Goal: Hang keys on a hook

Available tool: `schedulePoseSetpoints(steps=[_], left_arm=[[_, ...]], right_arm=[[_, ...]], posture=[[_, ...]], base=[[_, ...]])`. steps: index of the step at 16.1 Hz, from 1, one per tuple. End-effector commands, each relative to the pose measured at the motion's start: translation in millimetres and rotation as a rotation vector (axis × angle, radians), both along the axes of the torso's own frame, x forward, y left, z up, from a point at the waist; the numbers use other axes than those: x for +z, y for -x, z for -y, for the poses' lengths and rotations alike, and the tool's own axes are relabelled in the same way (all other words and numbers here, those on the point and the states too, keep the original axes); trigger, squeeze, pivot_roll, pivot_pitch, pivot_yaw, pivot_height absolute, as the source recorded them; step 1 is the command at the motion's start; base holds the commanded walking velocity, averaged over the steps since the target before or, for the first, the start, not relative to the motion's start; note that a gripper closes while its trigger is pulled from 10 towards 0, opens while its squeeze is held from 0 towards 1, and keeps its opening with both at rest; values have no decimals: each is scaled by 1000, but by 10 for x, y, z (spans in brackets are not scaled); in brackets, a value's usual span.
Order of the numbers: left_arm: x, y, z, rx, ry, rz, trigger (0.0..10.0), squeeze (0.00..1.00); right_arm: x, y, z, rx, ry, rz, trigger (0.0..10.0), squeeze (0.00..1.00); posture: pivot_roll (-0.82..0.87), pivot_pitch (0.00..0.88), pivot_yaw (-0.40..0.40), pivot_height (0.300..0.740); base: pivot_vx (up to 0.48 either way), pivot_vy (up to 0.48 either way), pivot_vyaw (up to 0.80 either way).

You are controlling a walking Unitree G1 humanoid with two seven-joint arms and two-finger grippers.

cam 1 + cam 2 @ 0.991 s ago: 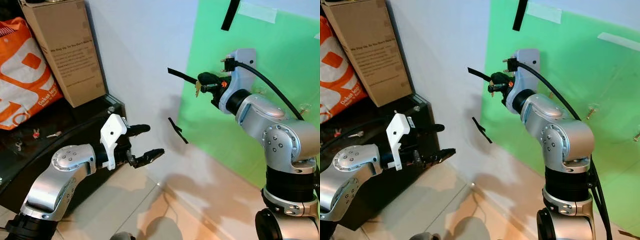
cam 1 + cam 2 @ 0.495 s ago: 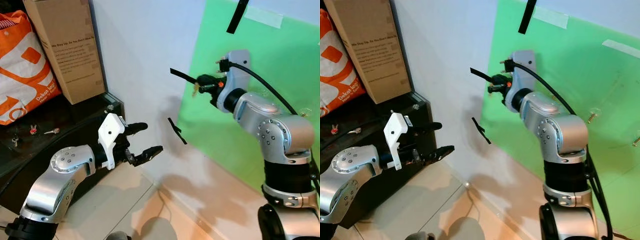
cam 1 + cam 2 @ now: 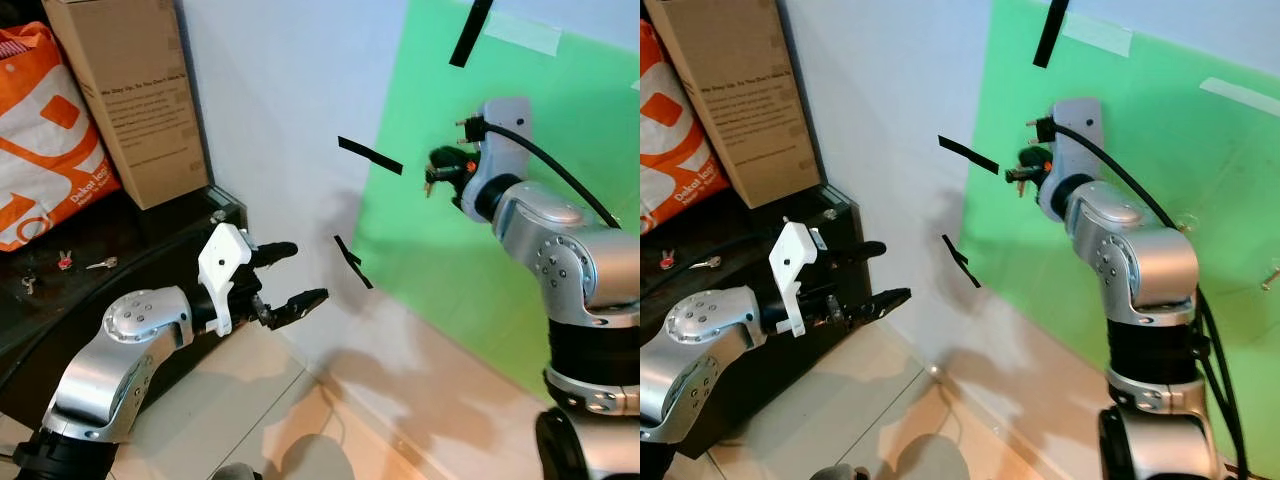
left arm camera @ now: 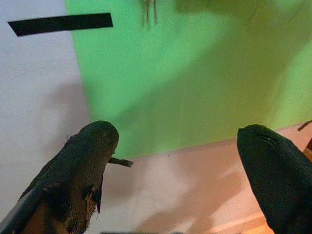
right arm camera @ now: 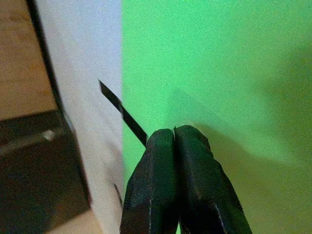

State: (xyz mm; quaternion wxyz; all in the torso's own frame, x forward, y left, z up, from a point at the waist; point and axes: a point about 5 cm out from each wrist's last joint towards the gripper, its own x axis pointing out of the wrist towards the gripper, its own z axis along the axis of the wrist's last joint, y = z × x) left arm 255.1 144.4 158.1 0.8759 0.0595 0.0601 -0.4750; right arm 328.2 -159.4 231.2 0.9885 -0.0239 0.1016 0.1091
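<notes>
My right gripper (image 3: 437, 165) is raised in front of the green sheet (image 3: 470, 290) on the wall, its fingers pressed together. A small bunch of keys (image 3: 1021, 188) dangles below its tips, with an orange bit at the fingers. In the right wrist view the black fingers (image 5: 156, 161) are closed tight, with green sheet beyond them. Two small hooks (image 3: 1184, 222) (image 3: 1270, 279) stick out of the sheet to the right of that arm. My left gripper (image 3: 302, 272) is held low and open near the white wall, nothing in it.
A cardboard box (image 3: 130, 100) and an orange bag (image 3: 45, 150) stand on a black cabinet (image 3: 160, 235) at the left, with loose keys (image 3: 100, 263) on it. Black tape strips (image 3: 370, 155) (image 3: 350, 262) cross the wall. Tiled floor (image 3: 250, 410) lies below.
My right gripper has moved to the right, off the sheet's left edge and further over the green, carrying the keys. The left arm has hardly moved.
</notes>
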Motion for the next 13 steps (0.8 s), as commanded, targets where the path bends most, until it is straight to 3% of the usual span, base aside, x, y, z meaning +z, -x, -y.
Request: schedulePoseSetpoints(steps=[1,8,13], left_arm=[[11,-5,31,-14,1,2,10000,0],[23,5,39,-15,2,7,10000,0],[27,6,43,-15,1,12,10000,0]], right_arm=[[-52,-2,38,-22,19,-15,10000,0],[-96,23,-32,16,62,-26,10000,0],[-10,1,-78,28,9,19,10000,0]], posture=[[13,0,-55,740],[16,0,-61,740],[21,0,-67,740]], base=[[0,0,0],[0,0,0],[0,0,0]])
